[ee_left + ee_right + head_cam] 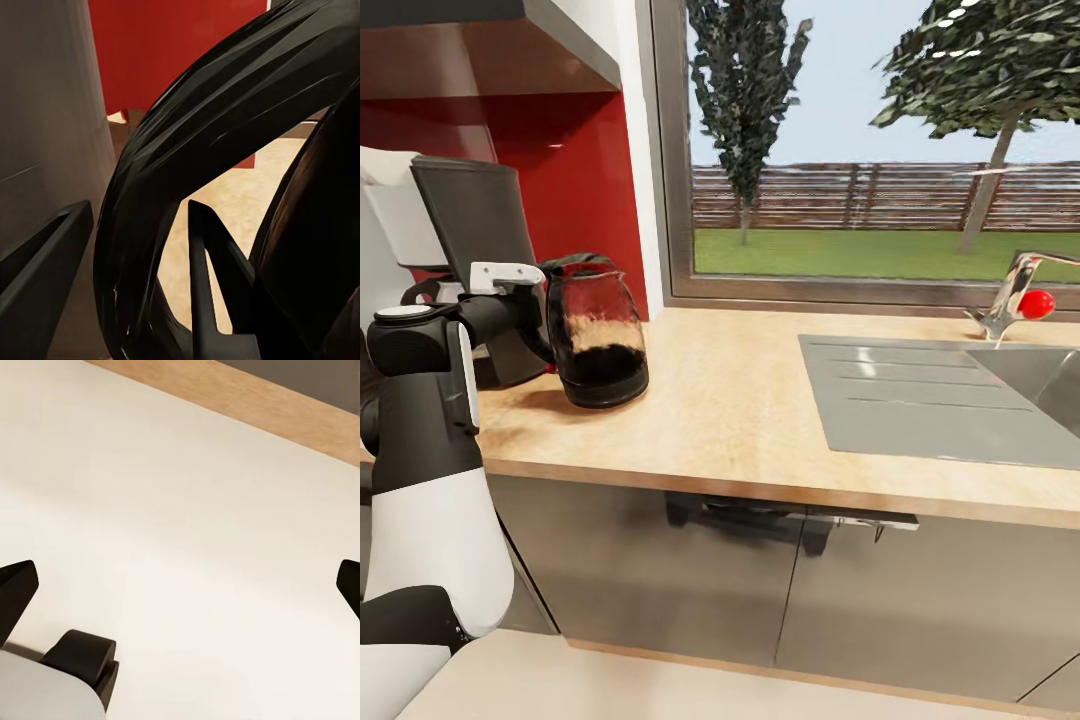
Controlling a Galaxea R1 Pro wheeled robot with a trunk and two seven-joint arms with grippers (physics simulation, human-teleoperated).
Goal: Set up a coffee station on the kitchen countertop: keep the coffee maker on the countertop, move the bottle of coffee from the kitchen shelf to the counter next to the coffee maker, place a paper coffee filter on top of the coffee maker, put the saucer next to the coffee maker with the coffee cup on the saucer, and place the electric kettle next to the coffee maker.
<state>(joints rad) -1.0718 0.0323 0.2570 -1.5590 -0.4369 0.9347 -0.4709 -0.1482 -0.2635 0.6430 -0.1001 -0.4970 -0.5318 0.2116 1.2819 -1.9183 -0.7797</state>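
Holding the kettle (598, 340) handle, our left gripper (545, 325) sets it on the countertop (740, 400), far from its edge; right gripper (180, 585) wide open.

Bright, even daylight fills the head view, coming in through the window (880, 150) behind the countertop (730, 400). The light wood looks pale and washed near the glass; the electric kettle (598, 335) throws a soft, short shadow toward the front edge. The steel sink (920, 400) carries a dull sheen — no hard glare. A faint highlight sits on the red wall panel (550, 150). The render is slightly soft, with smeared foliage outside and blocky compression along edges. The left wrist view is dim and very close — the dark kettle handle (225, 142) is blurred and streaky. The right wrist view is bright, flat and nearly shadowless over the pale floor (187, 525).
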